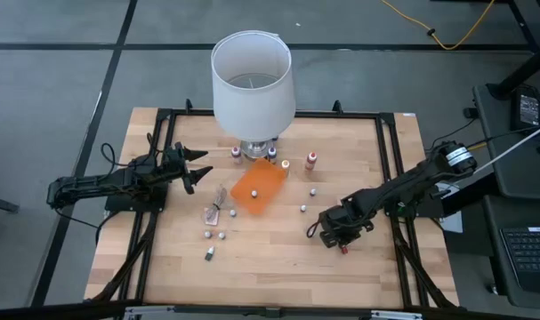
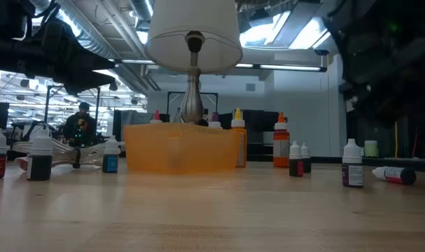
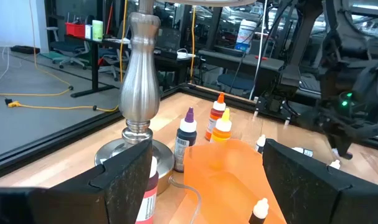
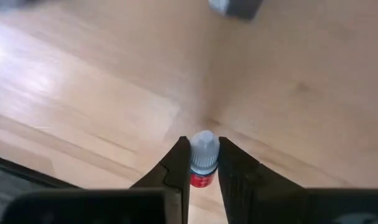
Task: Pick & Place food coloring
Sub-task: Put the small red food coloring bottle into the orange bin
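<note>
The right claw (image 4: 204, 163) is low over the near right part of the surface (image 1: 270, 267), pinching 1 little red food coloring bottle (image 4: 203, 163) by its neck to lift it, while the left claw (image 1: 195, 165) waits spread wide beside the lamp (image 1: 252, 82).

My overhead looks down at a slant; low cam level across table (image 2: 212, 210); wrist cams forward, close; lamp (image 1: 252, 84) shared.
</note>
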### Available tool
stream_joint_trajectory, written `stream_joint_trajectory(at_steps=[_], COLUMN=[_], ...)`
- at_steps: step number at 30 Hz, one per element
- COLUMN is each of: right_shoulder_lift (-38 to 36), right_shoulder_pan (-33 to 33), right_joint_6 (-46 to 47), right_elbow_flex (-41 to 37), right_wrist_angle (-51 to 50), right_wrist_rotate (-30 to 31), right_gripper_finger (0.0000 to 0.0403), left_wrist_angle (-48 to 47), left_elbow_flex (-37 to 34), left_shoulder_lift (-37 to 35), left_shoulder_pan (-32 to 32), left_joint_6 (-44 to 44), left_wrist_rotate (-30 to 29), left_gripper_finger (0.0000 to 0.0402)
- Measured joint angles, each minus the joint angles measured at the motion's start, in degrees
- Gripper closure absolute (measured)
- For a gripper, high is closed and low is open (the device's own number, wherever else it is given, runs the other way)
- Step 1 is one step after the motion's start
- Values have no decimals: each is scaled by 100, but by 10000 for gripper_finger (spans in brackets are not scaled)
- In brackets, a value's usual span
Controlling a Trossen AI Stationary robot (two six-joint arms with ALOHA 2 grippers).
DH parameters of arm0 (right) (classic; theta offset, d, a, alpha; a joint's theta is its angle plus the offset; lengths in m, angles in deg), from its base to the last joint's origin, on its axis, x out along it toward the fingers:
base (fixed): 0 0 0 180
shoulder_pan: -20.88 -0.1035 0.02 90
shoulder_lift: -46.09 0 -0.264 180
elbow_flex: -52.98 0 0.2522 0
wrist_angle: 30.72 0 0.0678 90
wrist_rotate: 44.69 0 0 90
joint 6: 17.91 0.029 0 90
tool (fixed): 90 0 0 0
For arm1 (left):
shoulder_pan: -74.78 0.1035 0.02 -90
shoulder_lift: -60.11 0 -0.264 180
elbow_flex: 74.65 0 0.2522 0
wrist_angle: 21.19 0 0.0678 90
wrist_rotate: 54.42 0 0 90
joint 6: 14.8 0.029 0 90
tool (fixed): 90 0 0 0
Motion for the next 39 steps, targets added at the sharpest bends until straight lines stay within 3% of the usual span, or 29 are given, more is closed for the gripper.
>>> stream_joint_trajectory(at_steps=[7, 18, 22, 29, 39], right_shoulder_lift=[0, 51, 238, 694, 1656], right_shoulder_pan=[-58, 38, 127, 432, 915], right_joint_6=[-745, -2023, -2962, -4474, -6059], right_elbow_flex=[752, 1888, 2257, 2646, 3005], right_wrist_angle=[-989, -1631, -1271, 168, 1795], right_wrist_rotate=[797, 2928, 3824, 4782, 4894], right_gripper_finger=[341, 341, 341, 341, 341], left_wrist_angle=[0, 0, 0, 0, 0], left_elbow_flex=[0, 0, 0, 0, 0], left_shoulder_lift=[0, -1, 0, 0, -2], left_shoulder_pan=[0, 1, 2, 2, 2], left_joint_6=[1, 1, 0, 0, 0], left_wrist_rotate=[0, 0, 0, 0, 0], left_gripper_finger=[107, 107, 107, 107, 107])
